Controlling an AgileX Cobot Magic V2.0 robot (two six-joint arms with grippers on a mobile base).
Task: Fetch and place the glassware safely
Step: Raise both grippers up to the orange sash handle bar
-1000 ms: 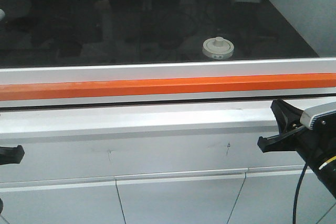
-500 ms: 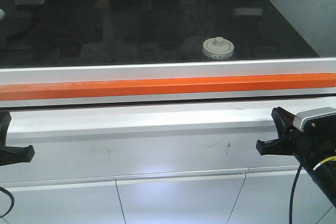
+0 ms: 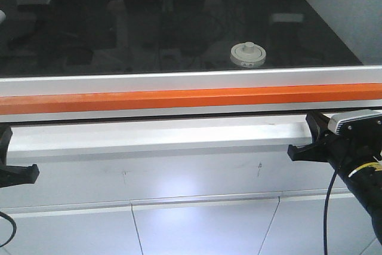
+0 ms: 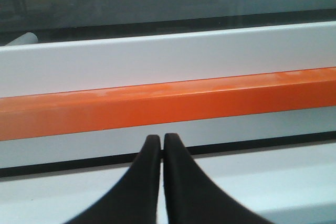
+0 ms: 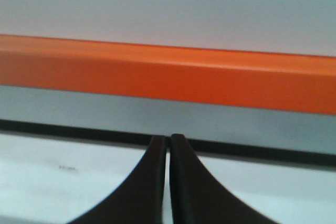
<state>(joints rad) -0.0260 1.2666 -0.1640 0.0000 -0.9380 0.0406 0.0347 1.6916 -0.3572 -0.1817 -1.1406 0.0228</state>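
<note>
Item: glass jar [image 3: 248,54], lidded, on the black benchtop [image 3: 149,28] beyond the orange bar [image 3: 191,98], toward its right end. Pincers: left gripper [image 4: 160,139], right gripper [image 5: 168,139], tips pressed together, empty, short of the orange bar. Advice: keep right gripper shut, work its tips in under the bar, lift the glass sash first, then clasp the glass body, not the lid.

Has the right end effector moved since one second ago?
Yes. The right end effector has sunk slightly and shifted a little left, nearer the orange strip.
</note>
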